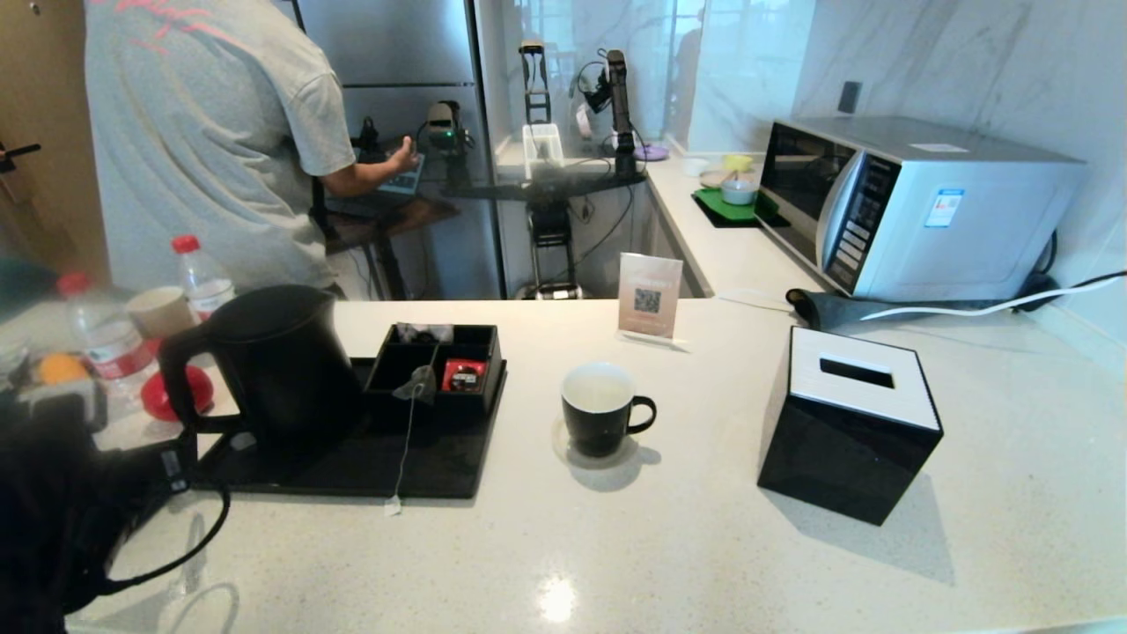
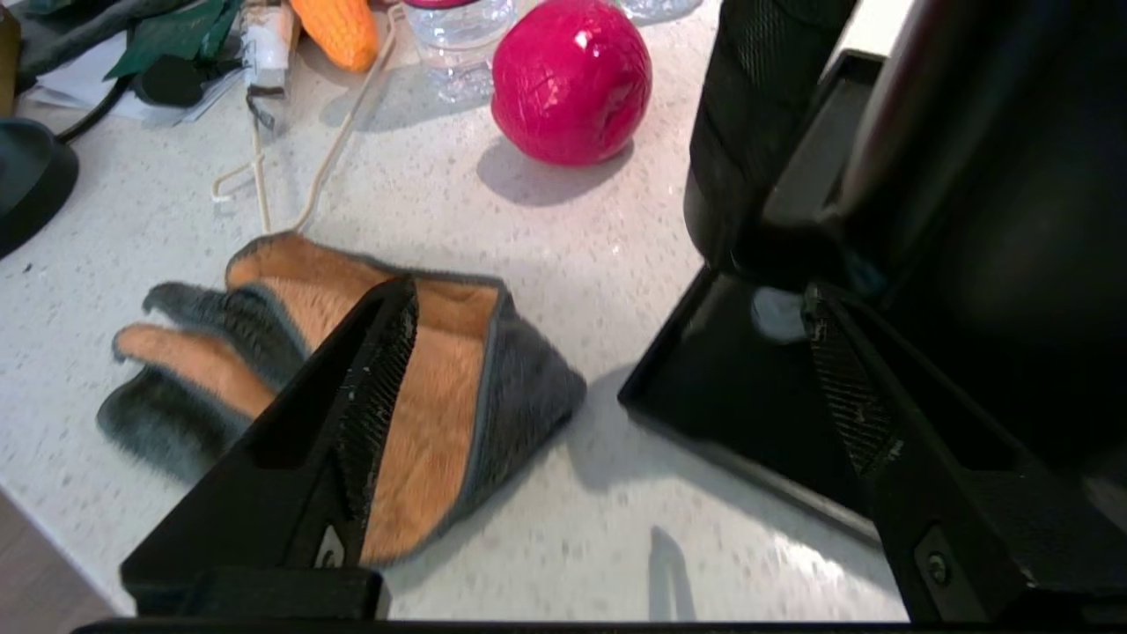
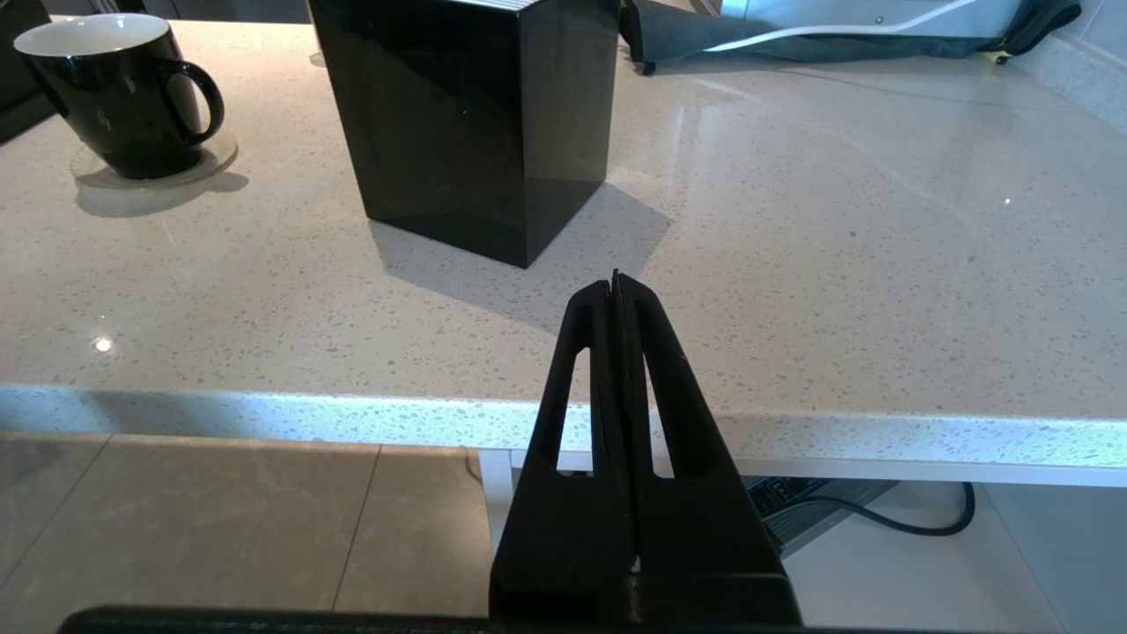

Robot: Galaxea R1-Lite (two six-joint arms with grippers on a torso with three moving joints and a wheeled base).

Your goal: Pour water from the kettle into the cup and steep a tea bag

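One kettle (image 1: 277, 357), one cup (image 1: 601, 409), one tea bag (image 1: 420, 385), all on the pale stone counter (image 1: 704, 546). Two clear bottles with red caps (image 1: 201, 277) stand beyond the kettle, with one tan paper cup (image 1: 160, 310) between them. One black tissue box (image 1: 850, 423), one microwave (image 1: 916, 207).

Left gripper (image 2: 607, 352): jaws spread wide, nothing between them. It sits low at the counter's near left corner. The kettle stands upright on the black tray (image 1: 352, 467), just ahead of the gripper; one finger (image 2: 850, 387) lies over the tray's corner next to the kettle's base, the other (image 2: 374, 387) over a grey-and-tan glove (image 2: 440, 396). A red ball (image 2: 570, 79) lies farther ahead.

Tea bag: draped on the tray's compartment box (image 1: 440, 365), beyond the kettle from the left gripper, string trailing off the tray's front edge.

Cup: upright on a clear coaster, well apart from the left gripper, past the tray.

Right gripper (image 3: 616, 286): fingers pressed together, holding nothing, held level just off the counter's front edge. The cup is well ahead of it, beside the tissue box.
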